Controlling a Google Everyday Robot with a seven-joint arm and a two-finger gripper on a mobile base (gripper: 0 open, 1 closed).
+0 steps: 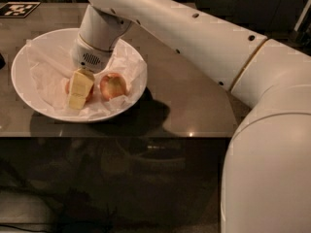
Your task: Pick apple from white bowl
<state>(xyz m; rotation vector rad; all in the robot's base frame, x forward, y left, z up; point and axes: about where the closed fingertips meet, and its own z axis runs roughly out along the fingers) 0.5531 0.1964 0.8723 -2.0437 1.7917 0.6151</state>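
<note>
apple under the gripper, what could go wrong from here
1. The gripper covers most of the apple; an off-centre grasp could let the round fruit roll away.
2. The second apple lies close beside it and could get bumped or grabbed instead.
3. Crumpled tissue lining the bowl could get pinched and lifted along.

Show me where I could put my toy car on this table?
The bare table between the bowl and the robot's arm has the most room. A smaller strip lies between the bowl and the black-and-white tag. Inside the bowl is crowded: the gripper sits over one apple, with a second apple alongside.
</note>
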